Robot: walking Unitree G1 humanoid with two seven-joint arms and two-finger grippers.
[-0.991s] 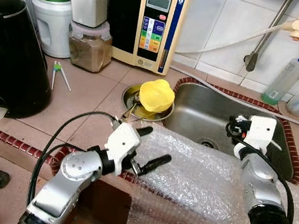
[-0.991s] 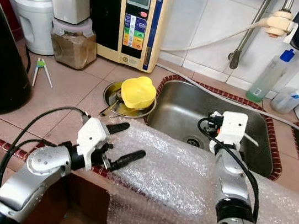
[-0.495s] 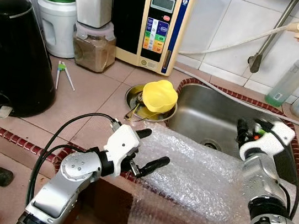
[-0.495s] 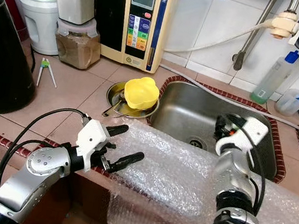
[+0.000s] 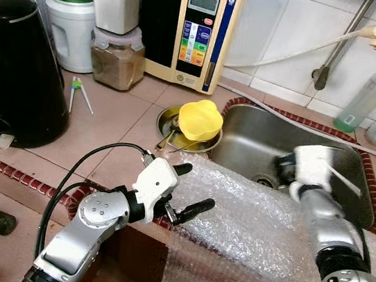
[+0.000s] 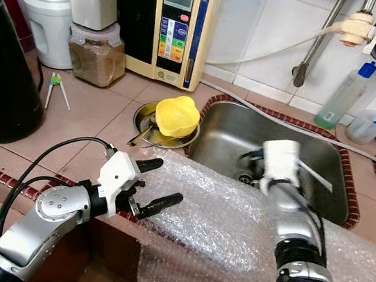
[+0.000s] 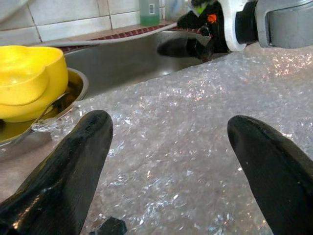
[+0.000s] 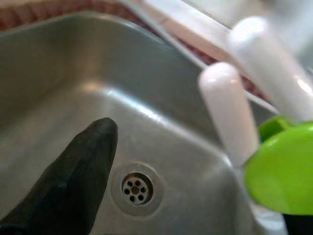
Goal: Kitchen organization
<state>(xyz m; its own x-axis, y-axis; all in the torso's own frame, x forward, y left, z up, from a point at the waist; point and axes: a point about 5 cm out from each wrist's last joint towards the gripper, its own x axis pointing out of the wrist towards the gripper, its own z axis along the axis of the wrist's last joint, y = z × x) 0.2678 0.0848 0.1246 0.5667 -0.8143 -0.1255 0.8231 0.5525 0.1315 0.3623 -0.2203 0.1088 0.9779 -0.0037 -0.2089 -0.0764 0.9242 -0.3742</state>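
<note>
- Left gripper [image 5: 187, 188] hovered at the front counter edge w/ its two black fingers spread wide, holding nothing, tips right over the near-left corner of the bubble wrap [image 5: 253, 227].
- Bubble wrap was a big clear sheet draped over the front rim of the sink [image 5: 258, 140] and hanging down the cabinet front.
- In the left wrist view the wrap sat between the two spread fingers [image 7: 63, 171], not pinched.
- Right gripper [image 6: 258, 166] was reaching into the steel sink above the drain [image 8: 136, 188]. It had a pair of white chopsticks w/ a lime green part [image 8: 279, 166] in its grip. One black finger [image 8: 73, 176] showed in the right wrist view, other side was behind the green bit.
- Yellow bowl [image 5: 199, 119] sat upside-ish on a metal plate [image 5: 170, 121] just left of the sink, w/ a spoon handle sticking out from under it.
- Back of the counter: beige water ionizer [image 5: 197, 26], jar of brown powder [image 5: 117, 61], white jug [image 5: 67, 26], black kettle [image 5: 13, 67] at far left.
- Green-tipped chopsticks [image 5: 76, 90] lay on the tiles near the kettle.
- Spray bottle w/ blue cap [image 5: 365, 99] stood behind the sink on the right.
</note>
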